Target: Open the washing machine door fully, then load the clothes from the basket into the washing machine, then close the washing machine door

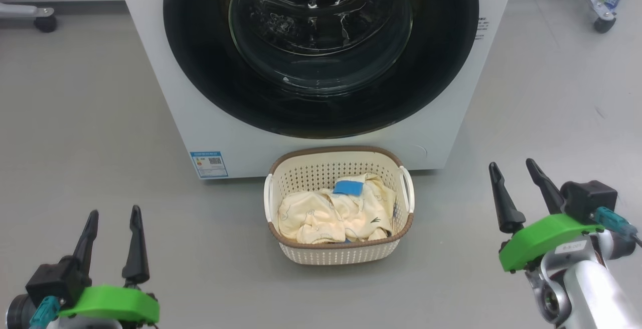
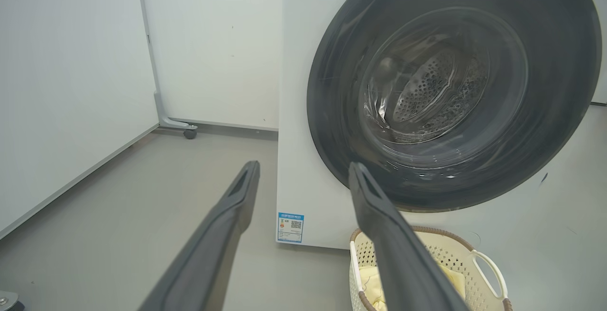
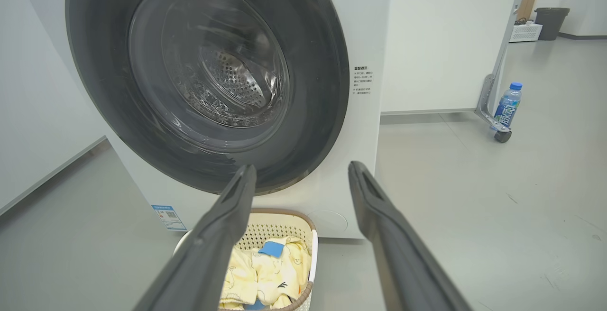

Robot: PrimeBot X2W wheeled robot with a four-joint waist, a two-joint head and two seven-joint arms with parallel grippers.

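**Washer** [image 1: 210,138]: a white front-loader stood on the grey floor [image 1: 75,143], straight ahead of me in the head view.

**Door** [image 1: 195,43]: a wide black ring around a bulging glass bowl. It sat flush in the washer front, shut. I could see the perforated drum through the glass.

**Basket** [image 1: 336,254]: cream with a brown rim and white side handles. It stood on the floor just in front of the washer, below the door and between my two arms.

**Clothes** [image 1: 321,213]: a cream-yellow heap lay inside the basket, with a blue patch [image 1: 348,187] uppermost toward the rear wall.

**Left fingers** [image 1: 136,249]: spread wide and holding nothing, at the lower left. They were well apart from the basket, with tips pointing toward the washer.

**Right fingers** [image 1: 503,203]: also wide and empty, at the lower right, well apart from the basket.

**Bottle** [image 3: 507,105]: it stood upright on the floor beside a caster, far to the right of the washer.

**Label** [image 1: 209,164]: a blue sticker was fixed at the lower left corner of the washer front.
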